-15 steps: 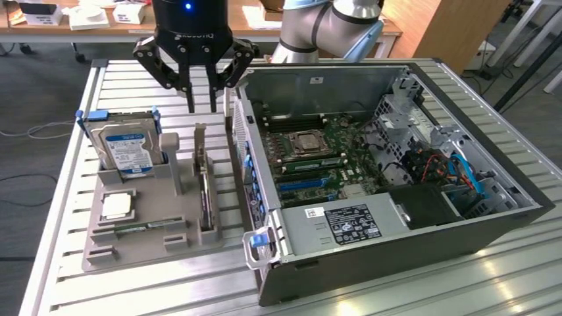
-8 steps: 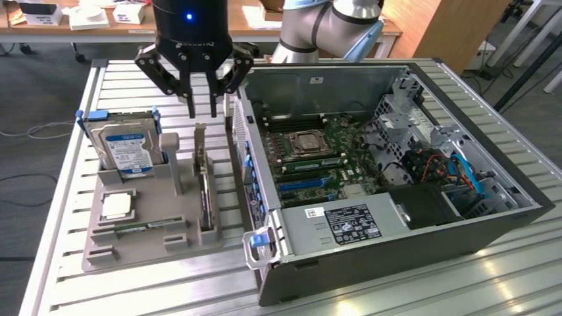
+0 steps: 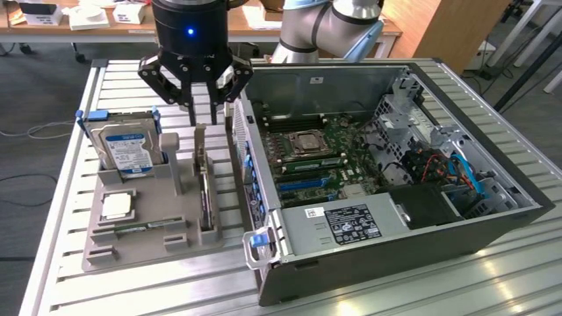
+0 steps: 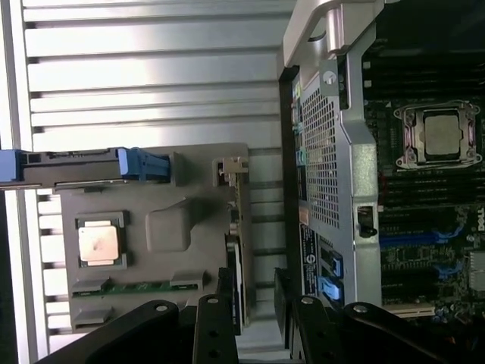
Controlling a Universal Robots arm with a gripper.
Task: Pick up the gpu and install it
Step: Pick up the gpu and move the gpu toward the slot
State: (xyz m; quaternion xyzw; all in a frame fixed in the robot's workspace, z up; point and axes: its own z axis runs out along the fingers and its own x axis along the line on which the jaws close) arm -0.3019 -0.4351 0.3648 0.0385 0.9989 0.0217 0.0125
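The gpu (image 3: 204,187) is a thin dark card standing on edge in a slot of the grey holder tray (image 3: 141,253), beside the open computer case (image 3: 491,217). My gripper (image 3: 204,120) hangs straight over the card, jaws open, fingertips some way above its top edge and not touching it. From the wrist, the gpu (image 4: 239,258) is seen edge-on, with its pale metal bracket (image 4: 231,171) at one end. It lies between the two black fingers (image 4: 225,303) of the gripper (image 4: 254,299). The motherboard (image 3: 320,161) lies exposed inside the case, with blue expansion slots (image 3: 307,184).
The tray also holds a silver hard drive (image 3: 130,150) with a blue-white label, a processor chip (image 3: 118,205) and a green memory stick (image 3: 131,228). The case's rear wall (image 3: 250,164) stands close beside the gpu. A slatted metal table (image 3: 176,289) carries everything. Desks stand behind.
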